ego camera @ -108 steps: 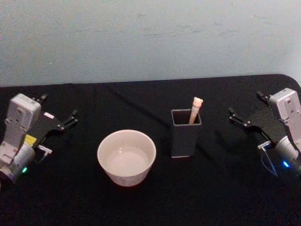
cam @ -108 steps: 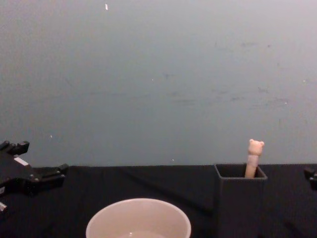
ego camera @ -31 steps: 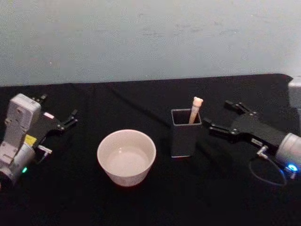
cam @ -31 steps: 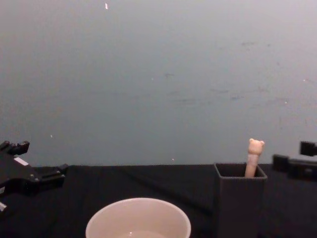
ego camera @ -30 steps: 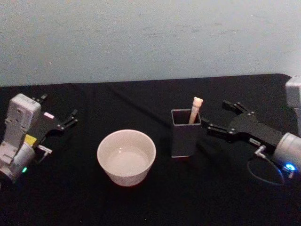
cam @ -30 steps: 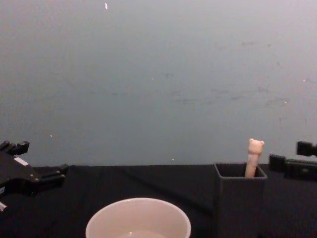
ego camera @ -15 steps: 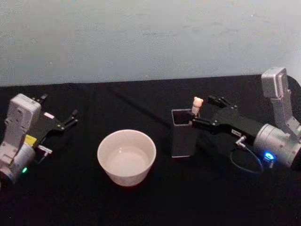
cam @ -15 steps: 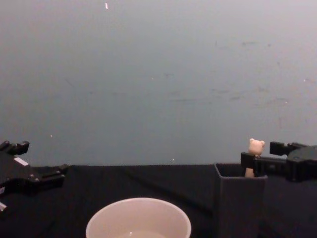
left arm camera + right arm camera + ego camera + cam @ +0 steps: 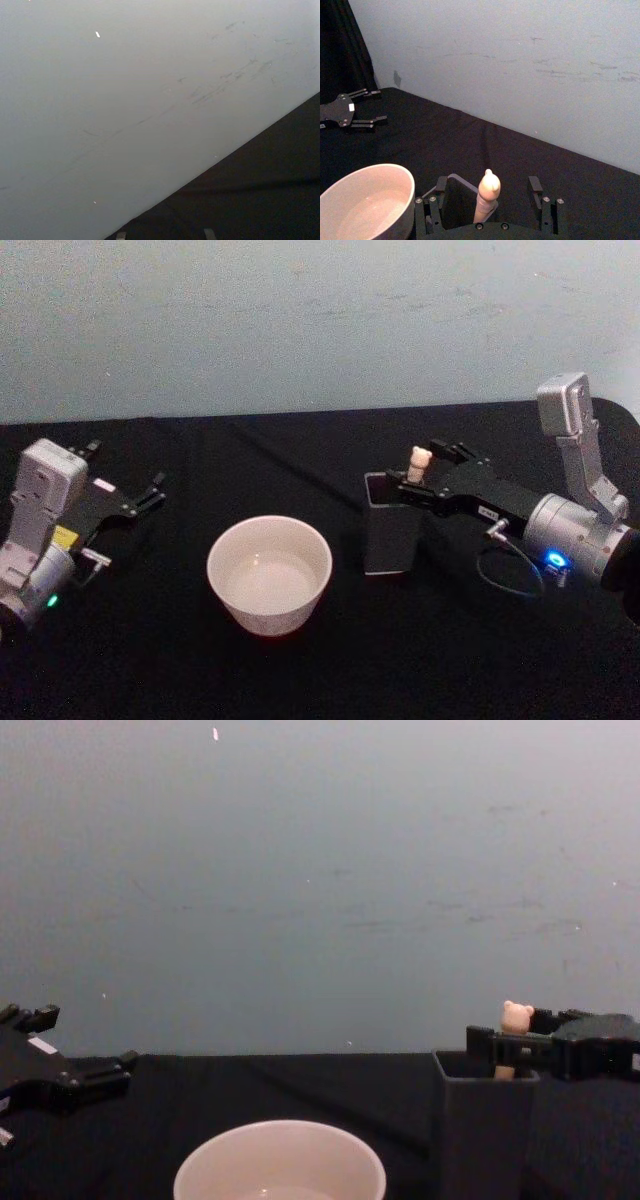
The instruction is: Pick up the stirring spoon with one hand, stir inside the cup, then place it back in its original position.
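The stirring spoon (image 9: 419, 462) stands in a dark grey square holder (image 9: 389, 530); its peach handle and bear head (image 9: 517, 1015) stick out, its bowl is hidden inside. My right gripper (image 9: 418, 474) is open, one finger on each side of the handle without touching it, as the right wrist view shows around the spoon (image 9: 487, 195). The cream-white cup (image 9: 269, 573) sits to the left of the holder. My left gripper (image 9: 140, 496) is parked open at the table's left side.
A black cloth (image 9: 300, 670) covers the table, with a pale wall (image 9: 300, 320) right behind it. There is open cloth in front of the cup and holder and between the cup and the left gripper. A cable loop (image 9: 510, 575) hangs under the right wrist.
My right gripper has moved left from the table's right side to the holder, and its open fingers now straddle the spoon's handle. The left arm, cup and spoon have stayed put.
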